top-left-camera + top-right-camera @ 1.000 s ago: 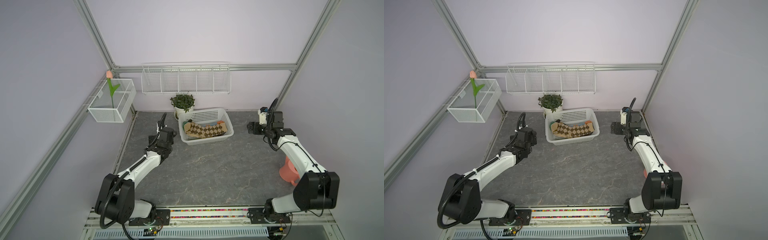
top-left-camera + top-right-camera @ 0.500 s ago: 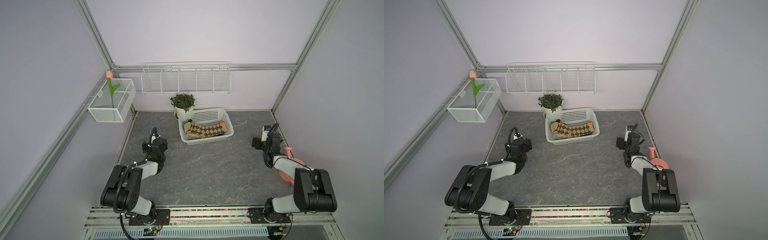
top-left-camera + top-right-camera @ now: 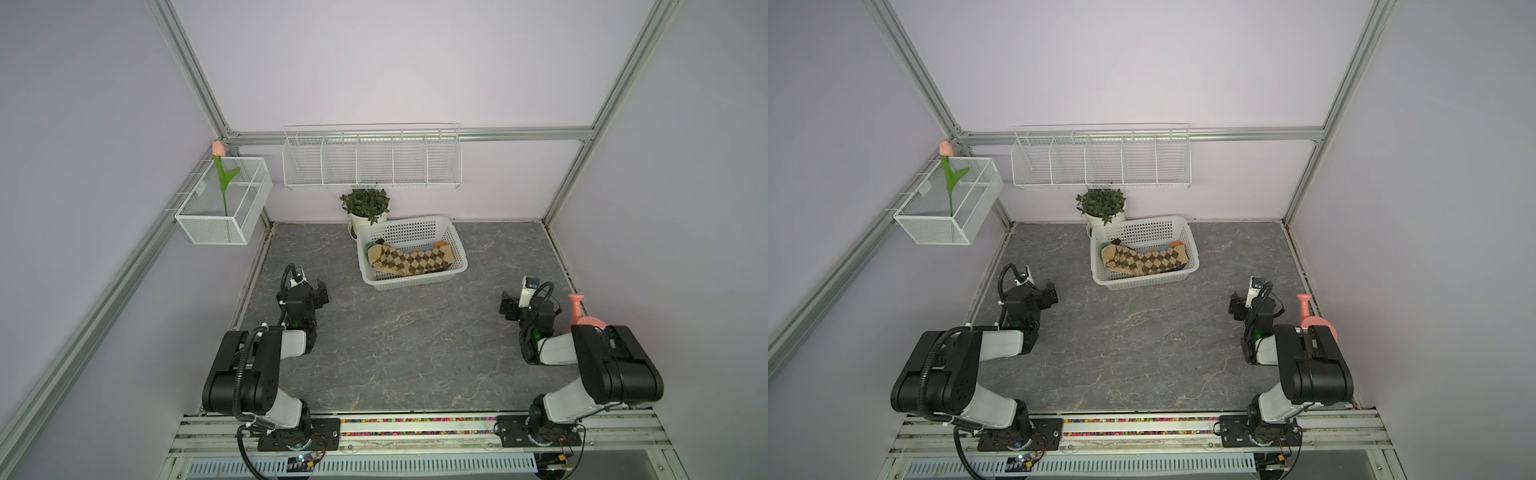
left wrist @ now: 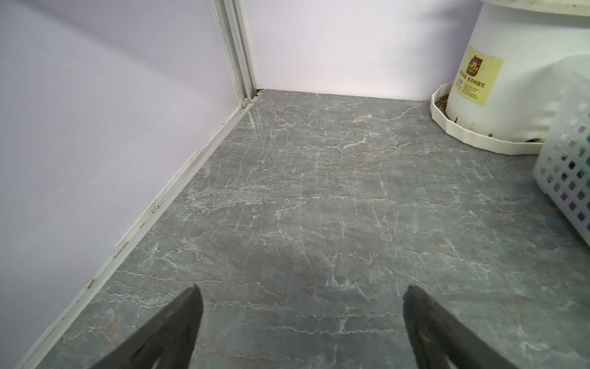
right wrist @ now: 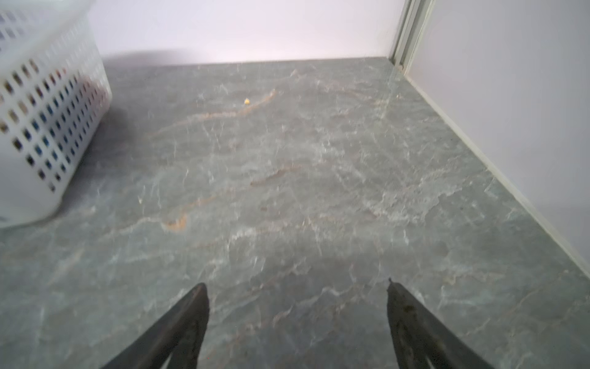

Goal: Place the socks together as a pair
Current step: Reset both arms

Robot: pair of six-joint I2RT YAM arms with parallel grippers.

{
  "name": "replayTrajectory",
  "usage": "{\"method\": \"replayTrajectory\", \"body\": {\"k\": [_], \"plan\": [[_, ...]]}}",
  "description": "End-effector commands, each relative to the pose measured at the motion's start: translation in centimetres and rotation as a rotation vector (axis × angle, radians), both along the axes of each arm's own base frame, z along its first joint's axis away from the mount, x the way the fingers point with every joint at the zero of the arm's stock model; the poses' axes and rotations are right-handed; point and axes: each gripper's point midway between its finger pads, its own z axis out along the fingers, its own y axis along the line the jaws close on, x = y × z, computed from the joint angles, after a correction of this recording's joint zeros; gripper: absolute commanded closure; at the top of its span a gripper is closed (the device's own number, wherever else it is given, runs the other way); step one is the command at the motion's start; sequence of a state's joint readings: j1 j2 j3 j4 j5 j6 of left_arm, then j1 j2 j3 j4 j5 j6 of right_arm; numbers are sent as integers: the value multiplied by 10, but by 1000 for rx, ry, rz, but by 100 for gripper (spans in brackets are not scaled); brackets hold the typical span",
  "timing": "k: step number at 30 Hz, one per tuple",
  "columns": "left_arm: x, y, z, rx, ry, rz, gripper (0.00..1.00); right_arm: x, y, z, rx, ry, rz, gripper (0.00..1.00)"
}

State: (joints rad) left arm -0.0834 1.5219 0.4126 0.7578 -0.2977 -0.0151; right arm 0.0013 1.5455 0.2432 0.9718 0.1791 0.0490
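Socks (image 3: 409,262) in basket (image 3: 411,281), plain in both top views; left end effector (image 4: 300,294), right end effector (image 5: 297,287) spread.

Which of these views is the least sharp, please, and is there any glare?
Right wrist view: softest, the basket and tabletop veins smeared. Left wrist view: crisp on the plant pot, a faint sheen on the tabletop by the corner post. Both top views: sharp, evenly lit, no glare.
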Motion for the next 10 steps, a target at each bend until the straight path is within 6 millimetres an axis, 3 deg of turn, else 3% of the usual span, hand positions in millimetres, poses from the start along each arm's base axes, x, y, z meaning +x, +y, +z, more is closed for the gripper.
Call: {"method": "replayTrajectory", "body": {"k": [1, 6, 10], "plan": [[6, -3, 13, -19, -39, -11, 0, 13, -11, 44, -54, -160, -64, 11], [7, -3, 13, -20, -40, -11, 0, 15, 4, 44, -84, -180, 7, 11], [7, -3, 13, -20, -40, -11, 0, 12, 0, 44, -90, -187, -11, 11]]}}
